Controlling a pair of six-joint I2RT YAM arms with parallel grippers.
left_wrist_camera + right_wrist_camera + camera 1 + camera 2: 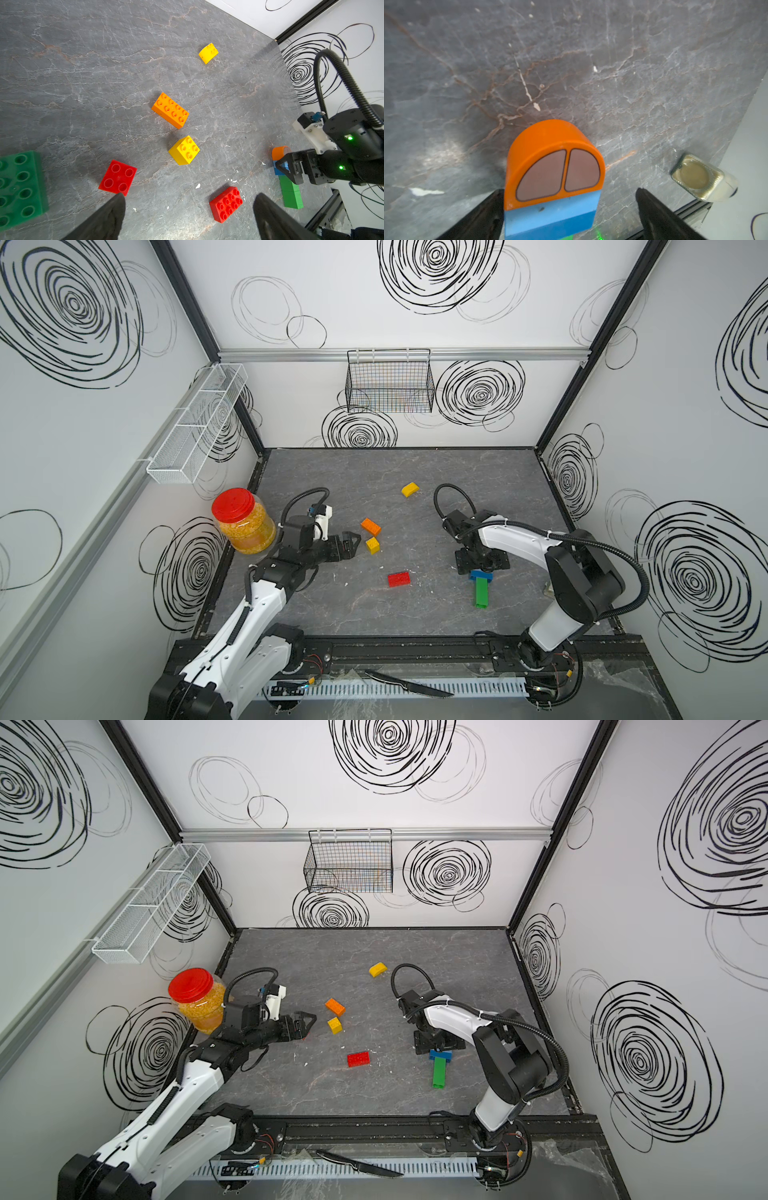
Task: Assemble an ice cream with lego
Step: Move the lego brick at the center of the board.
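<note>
Loose lego lies mid-table in both top views: a yellow rounded brick (410, 489) (377, 969), an orange brick (370, 526), a yellow square brick (372, 545) and a red brick (399, 578). At the right lies a stack: orange rounded brick (554, 160) on a blue brick (550, 216) on a green brick (482, 592). My right gripper (570, 191) points down, open, straddling that stack's orange-blue end. My left gripper (189, 195) is open and holds nothing, just left of the yellow square brick (184, 150). Its wrist view also shows a green brick (20, 189) and a small red brick (117, 177).
A red-lidded jar of yellow grains (243, 520) stands by the left wall behind my left arm. A small glass container (699, 178) sits near the right wall. A knife (409, 686) lies on the front rail. A black wire basket (390, 383) and a white one (195, 427) hang on the walls.
</note>
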